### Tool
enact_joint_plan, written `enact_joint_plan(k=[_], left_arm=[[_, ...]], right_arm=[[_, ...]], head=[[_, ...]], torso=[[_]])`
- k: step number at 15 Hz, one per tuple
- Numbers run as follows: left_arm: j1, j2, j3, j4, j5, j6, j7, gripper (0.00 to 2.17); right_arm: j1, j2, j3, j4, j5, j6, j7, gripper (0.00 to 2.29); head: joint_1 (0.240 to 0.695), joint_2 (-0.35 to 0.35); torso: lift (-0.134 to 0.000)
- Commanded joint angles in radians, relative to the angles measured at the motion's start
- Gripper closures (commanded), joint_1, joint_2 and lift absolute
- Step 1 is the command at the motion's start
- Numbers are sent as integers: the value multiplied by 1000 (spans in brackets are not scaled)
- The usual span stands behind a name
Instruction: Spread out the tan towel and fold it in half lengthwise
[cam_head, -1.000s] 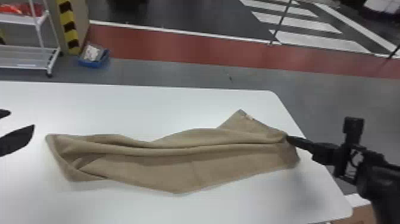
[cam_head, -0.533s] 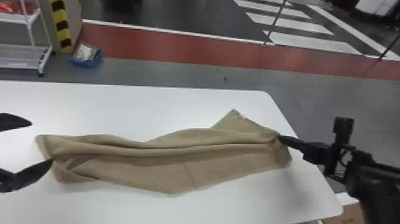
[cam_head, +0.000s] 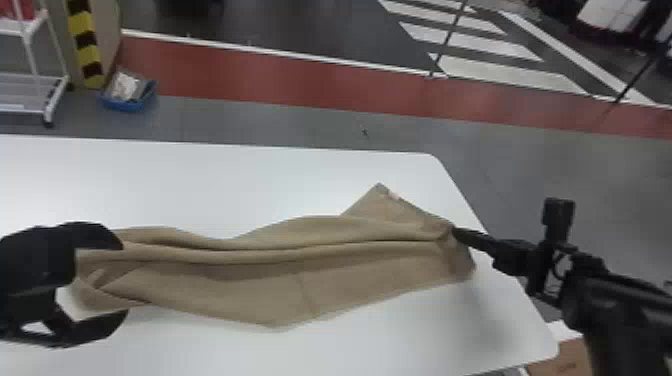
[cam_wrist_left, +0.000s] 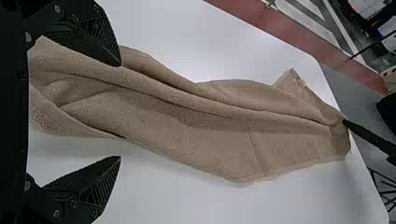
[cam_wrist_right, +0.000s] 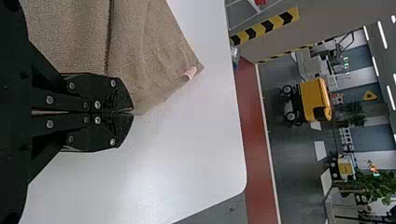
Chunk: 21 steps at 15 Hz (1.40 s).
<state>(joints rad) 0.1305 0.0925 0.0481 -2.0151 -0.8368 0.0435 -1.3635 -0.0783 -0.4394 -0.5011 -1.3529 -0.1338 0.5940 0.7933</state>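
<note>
Right gripper pinching the tan towel; bring your wide-parted left gripper together on the opposite end's edge before tensioning gently.

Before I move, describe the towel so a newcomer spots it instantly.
Start at the white table. On it, left gripper near one end and right gripper at the other, lies a long, rumpled tan towel. Soft cloth, lengthwise ridges and a pale tag near one corner set it apart from the black grippers.

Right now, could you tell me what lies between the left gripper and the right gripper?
In the head view, the tan towel lies rumpled on the white table between the left gripper and the right gripper.
</note>
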Motion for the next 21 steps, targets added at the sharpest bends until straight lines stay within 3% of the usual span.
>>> enact_joint_plan(k=[1, 6, 9, 11, 14, 16, 18, 21], left_arm=[[-34, 1, -31, 53, -35, 8, -2, 218], [-81, 1, -54, 122, -84, 45, -22, 272], [-100, 3, -48, 147, -87, 97, -49, 613], [-100, 4, -40, 148, -87, 125, -68, 637], [-100, 9, -30, 148, -88, 168, -83, 1177], [-101, 19, -24, 148, -87, 192, -95, 1180], [-108, 19, -14, 142, -81, 244, -112, 1727], [-120, 19, 58, 35, -30, 293, -203, 1730]], right_arm=[[0, 1, -4, 0, -3, 1, 0, 2142], [3, 1, -14, 0, -4, 4, 0, 2142], [3, -1, -14, 1, -6, 1, -3, 2142], [3, 1, -16, 1, -6, 1, -3, 2142], [3, -1, -16, 1, -7, 1, -5, 2142], [3, -1, -16, 1, -12, 1, -5, 2138], [3, -1, -17, 1, -12, 1, -5, 2118], [3, -1, -17, 1, -12, 7, -5, 2118]], head=[[695, -350], [695, -350], [695, -350], [695, -350], [695, -350], [695, -350], [695, -350], [695, -350]], torso=[[-120], [-120], [-120], [-120], [-120], [-120], [-120], [-120]])
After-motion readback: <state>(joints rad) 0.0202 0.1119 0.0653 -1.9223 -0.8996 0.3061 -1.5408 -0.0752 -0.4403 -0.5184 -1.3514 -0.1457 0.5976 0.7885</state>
